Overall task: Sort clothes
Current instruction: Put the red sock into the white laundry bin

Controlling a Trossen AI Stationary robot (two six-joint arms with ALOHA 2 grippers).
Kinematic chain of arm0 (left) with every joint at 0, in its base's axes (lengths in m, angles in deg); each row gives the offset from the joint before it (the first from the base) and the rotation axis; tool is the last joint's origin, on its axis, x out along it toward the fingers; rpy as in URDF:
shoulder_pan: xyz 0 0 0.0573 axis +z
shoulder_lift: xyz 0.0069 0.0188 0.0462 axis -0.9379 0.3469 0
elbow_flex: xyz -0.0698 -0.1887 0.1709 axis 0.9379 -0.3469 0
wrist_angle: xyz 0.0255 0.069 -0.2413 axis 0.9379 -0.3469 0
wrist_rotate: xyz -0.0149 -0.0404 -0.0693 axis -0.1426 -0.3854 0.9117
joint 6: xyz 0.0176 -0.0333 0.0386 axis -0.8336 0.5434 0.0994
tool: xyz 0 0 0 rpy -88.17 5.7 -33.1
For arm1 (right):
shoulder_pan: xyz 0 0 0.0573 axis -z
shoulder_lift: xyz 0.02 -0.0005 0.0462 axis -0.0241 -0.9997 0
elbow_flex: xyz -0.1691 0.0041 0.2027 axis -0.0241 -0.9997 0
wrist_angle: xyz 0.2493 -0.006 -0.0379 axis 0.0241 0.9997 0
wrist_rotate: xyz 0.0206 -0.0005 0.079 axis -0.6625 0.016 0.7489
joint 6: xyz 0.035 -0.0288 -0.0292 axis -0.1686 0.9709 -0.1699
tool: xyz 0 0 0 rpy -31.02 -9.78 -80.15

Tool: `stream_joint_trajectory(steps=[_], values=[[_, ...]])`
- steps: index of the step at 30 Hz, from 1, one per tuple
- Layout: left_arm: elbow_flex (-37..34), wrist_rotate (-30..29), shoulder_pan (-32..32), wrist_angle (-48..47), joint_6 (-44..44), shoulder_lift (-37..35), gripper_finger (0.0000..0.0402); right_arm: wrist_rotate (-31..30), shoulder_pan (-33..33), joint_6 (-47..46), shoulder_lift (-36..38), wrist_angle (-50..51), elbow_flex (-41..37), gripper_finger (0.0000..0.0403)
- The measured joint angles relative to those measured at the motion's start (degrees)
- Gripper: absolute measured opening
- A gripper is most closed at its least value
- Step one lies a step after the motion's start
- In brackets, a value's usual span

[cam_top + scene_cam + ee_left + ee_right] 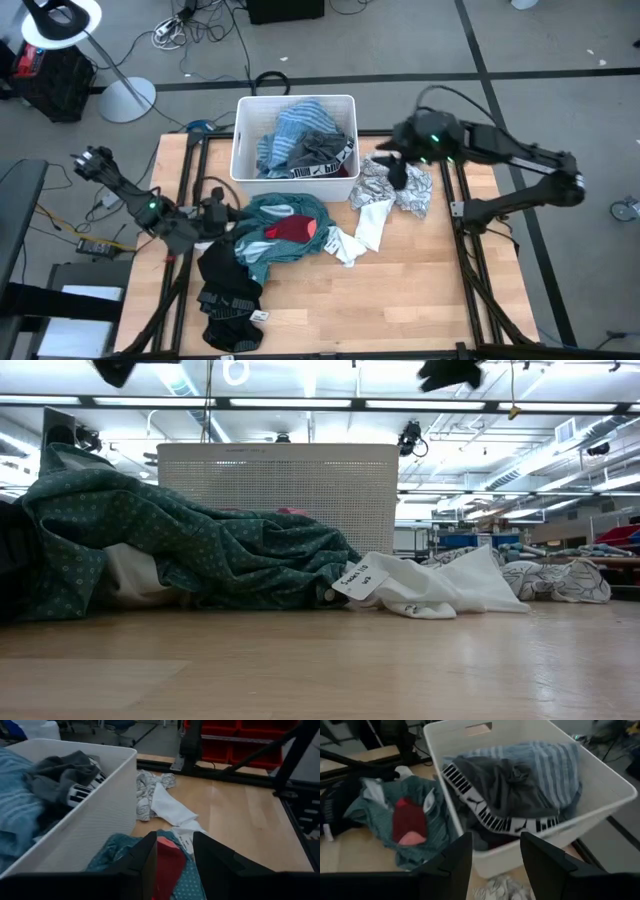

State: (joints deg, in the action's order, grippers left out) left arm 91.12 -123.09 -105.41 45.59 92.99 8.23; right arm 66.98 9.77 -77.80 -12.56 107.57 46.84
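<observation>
A white tub (246,135) at the table's far middle holds blue-striped (555,760) and grey (505,785) clothes with a black-and-white waistband. A teal garment (270,222) lies in front of the tub, with a red piece (290,230) on it. A white garment (368,228) and a white-grey patterned one (415,190) lie to its right. Black clothes (228,285) lie at the near left. My left gripper (218,212) is open and empty above the teal garment's left edge. My right gripper (398,170) is open and empty above the patterned garment, beside the tub's right corner.
The low view shows both grippers, the left (115,370) and the right (450,372), high above the table. Black frame rails (190,170) run along the table's left and right sides. Bare wood (400,300) lies at the near right.
</observation>
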Motion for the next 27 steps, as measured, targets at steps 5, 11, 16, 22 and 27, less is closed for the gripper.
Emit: stream_joint_trajectory(steps=[5,11,16,22,27], values=[[2.16,8.41,5.51,0.58,-2.17,3.61,0.013,-7.0,-8.26,-9.53,10.09,-0.33,-9.73,0.0166],[5.23,17.81,14.01,0.38,-6.71,7.2,0.013,-10.34,-16.71,-22.75,17.37,-1.67,-22.6,0.0165],[5.59,27.33,21.11,-0.16,-6.6,11.21,0.013,-16.01,-22.28,-27.24,18.87,-7.2,-31.34,0.0165],[5.59,34.48,25.83,0.02,-6.27,18.4,0.013,-19.84,-25.2,-27.17,18.87,-13.42,-36.63,0.0165],[5.58,38.18,28.36,0.3,-5.35,25.07,0.013,-19.93,-25.4,-27.13,18.87,-13.43,-36.98,0.0165]])
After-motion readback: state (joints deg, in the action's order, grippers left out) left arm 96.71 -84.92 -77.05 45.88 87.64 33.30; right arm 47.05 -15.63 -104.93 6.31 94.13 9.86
